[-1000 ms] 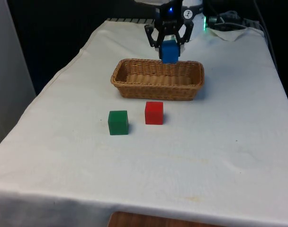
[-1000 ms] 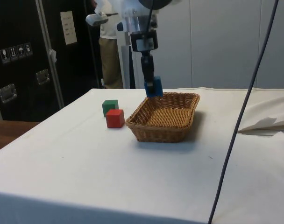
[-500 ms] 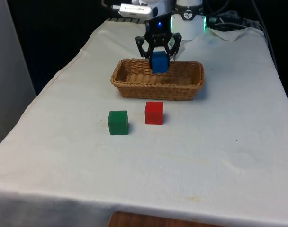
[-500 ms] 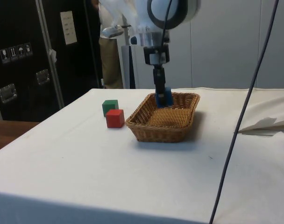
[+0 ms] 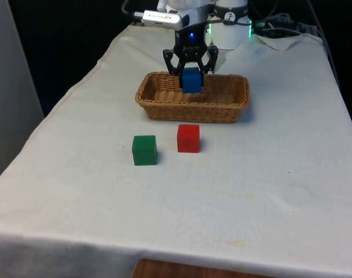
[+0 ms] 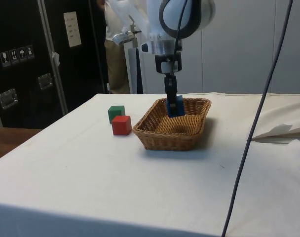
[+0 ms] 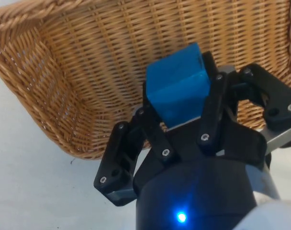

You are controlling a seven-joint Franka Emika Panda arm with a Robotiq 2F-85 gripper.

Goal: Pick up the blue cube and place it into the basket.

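Hanging over the basket (image 5: pixel 164 104), the gripper (image 5: pixel 191 76) had its fingers closed on the blue cube (image 5: pixel 191 80), so only lowering and letting go remained.

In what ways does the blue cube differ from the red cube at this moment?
The blue cube is gripped in the end effector above the basket; the red cube rests on the white cloth in front of the basket. The blue cube is tilted in the wrist view; the red cube sits flat. Both look similar in size and shape.
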